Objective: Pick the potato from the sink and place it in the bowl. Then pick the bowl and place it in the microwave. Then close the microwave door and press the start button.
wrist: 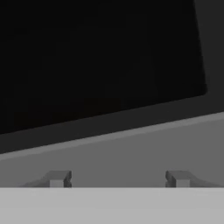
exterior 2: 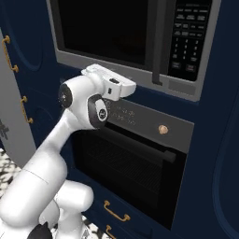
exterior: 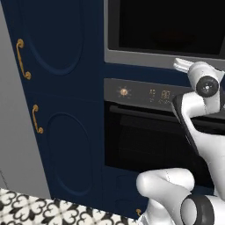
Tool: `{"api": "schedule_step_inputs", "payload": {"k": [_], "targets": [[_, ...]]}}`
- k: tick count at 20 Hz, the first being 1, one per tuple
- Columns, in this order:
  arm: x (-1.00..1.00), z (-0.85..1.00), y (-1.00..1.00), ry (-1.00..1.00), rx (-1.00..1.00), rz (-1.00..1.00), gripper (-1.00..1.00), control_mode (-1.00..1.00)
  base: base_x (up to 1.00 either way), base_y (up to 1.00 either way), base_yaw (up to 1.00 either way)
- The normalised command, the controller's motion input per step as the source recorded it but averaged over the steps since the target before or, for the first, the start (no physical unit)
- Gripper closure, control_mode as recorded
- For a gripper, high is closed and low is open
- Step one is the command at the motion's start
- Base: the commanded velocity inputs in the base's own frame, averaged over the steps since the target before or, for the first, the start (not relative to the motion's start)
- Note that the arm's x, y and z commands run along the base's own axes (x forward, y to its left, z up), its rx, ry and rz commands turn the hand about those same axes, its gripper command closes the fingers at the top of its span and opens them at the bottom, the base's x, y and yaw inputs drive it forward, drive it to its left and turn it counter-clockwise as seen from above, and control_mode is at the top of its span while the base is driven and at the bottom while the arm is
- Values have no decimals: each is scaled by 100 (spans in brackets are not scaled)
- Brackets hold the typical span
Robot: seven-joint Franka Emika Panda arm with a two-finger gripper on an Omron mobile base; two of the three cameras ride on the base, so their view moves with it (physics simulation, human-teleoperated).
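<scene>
The microwave [exterior 2: 186,88] is built in at the top of the dark blue cabinet wall. Its door [exterior 2: 105,28] with the black glass pane looks flush with the keypad panel [exterior 2: 190,37] to its right. My gripper [wrist: 118,178] is open, its fingertips [wrist: 59,178] wide apart with nothing between them. It points at the door's grey lower frame [wrist: 131,148], close in front of it. The white hand [exterior 2: 112,83] hangs by the bottom edge of the door [exterior: 145,58]. The potato, the bowl and the sink are out of view.
Right below the microwave sits an oven with a round knob [exterior 2: 162,129], a display strip [exterior: 165,94] and a dark door with a bar handle [exterior 2: 140,145]. Blue cabinet doors with gold handles [exterior: 21,59] stand to the left. Patterned floor tiles [exterior: 26,208] lie beneath.
</scene>
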Motion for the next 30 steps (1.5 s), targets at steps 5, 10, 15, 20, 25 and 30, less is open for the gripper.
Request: {"api": "schedule_step_inputs", "payload": {"k": [5, 10, 15, 20, 25, 30], "targets": [[-100, 62, 8, -2, -4, 6, -100, -100, 0, 0, 0], [-100, 49, 8, 0, -1, 11, 100, -100, 0, 0, 0], [-98, 15, 0, 0, 0, 4, 100, -100, 0, 0, 0], [-73, 5, -8, 28, 0, 1, 100, -100, 0, 0, 0], [-65, 1, -49, -4, 3, 2, 100, -100, 0, 0, 0], [-2, 2, -58, -3, 3, -1, 100, -100, 0, 0, 0]]}}
